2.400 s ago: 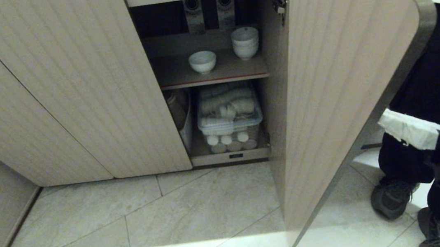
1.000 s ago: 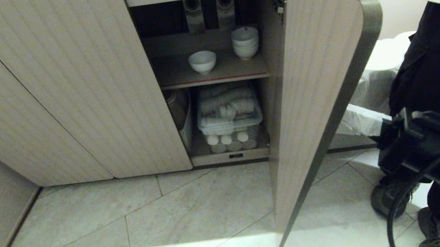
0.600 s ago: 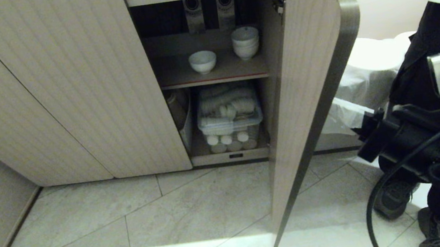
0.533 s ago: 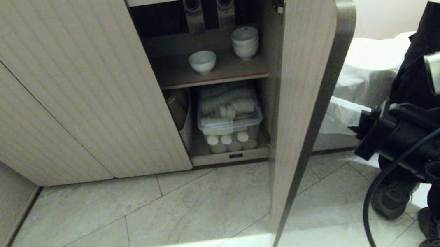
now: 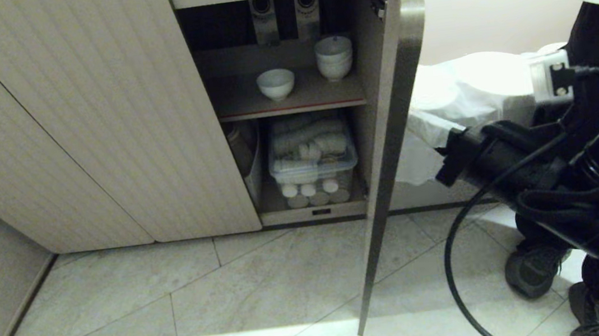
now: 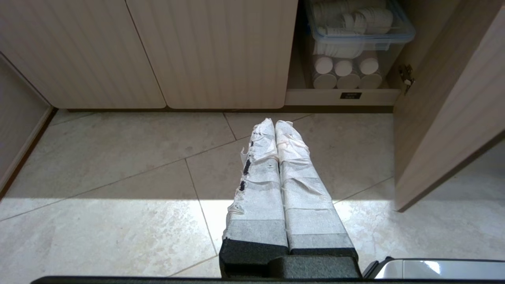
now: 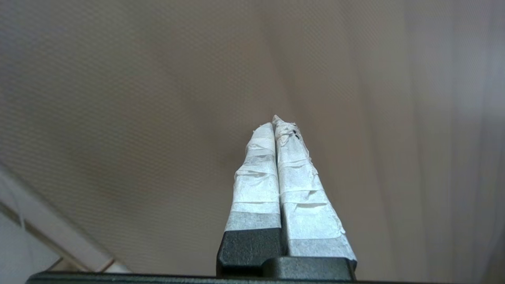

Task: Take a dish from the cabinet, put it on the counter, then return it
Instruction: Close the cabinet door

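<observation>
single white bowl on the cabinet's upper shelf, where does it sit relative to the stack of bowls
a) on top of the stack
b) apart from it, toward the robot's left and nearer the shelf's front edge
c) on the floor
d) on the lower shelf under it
b: the single white bowl stands alone on the shelf, apart from the stack of bowls, which sits further right and back.

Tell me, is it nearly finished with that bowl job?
Looks nearly done. The dish stands on the cabinet shelf, beside the stack of bowls, held by neither gripper. In hand: the shut right gripper seems to push the cabinet door, which has swung further closed. Left: shutting it fully. The left gripper hangs idle.
</observation>
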`<state>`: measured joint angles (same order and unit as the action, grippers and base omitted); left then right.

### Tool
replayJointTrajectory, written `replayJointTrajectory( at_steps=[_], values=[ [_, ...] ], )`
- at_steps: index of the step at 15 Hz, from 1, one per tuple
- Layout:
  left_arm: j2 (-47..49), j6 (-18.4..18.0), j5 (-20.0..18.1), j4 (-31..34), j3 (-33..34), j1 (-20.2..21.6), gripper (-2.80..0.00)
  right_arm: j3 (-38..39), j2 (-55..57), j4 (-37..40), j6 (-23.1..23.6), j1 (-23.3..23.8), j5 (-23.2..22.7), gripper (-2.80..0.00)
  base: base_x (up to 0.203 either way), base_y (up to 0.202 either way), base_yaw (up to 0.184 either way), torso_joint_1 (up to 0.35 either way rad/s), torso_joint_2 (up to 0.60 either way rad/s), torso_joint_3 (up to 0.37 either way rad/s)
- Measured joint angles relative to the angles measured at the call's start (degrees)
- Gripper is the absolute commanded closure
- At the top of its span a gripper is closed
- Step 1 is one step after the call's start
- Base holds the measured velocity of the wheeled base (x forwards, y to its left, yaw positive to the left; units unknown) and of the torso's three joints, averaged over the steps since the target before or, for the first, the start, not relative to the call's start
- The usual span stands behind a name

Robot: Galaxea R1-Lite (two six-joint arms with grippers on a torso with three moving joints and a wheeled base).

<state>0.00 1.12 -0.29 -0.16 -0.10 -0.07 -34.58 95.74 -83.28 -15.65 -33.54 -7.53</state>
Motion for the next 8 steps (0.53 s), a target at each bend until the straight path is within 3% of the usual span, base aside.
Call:
replayJointTrajectory(
  at_steps=[8],
  values=[
    [0.0, 0.0, 0.0, 0.0, 0.0, 0.0, 0.0, -12.4, 7.4, 2.1, 0.0, -0.6, 0.5, 0.0, 0.0, 0.0, 0.0, 0.0, 0.0, 0.0]
  ],
)
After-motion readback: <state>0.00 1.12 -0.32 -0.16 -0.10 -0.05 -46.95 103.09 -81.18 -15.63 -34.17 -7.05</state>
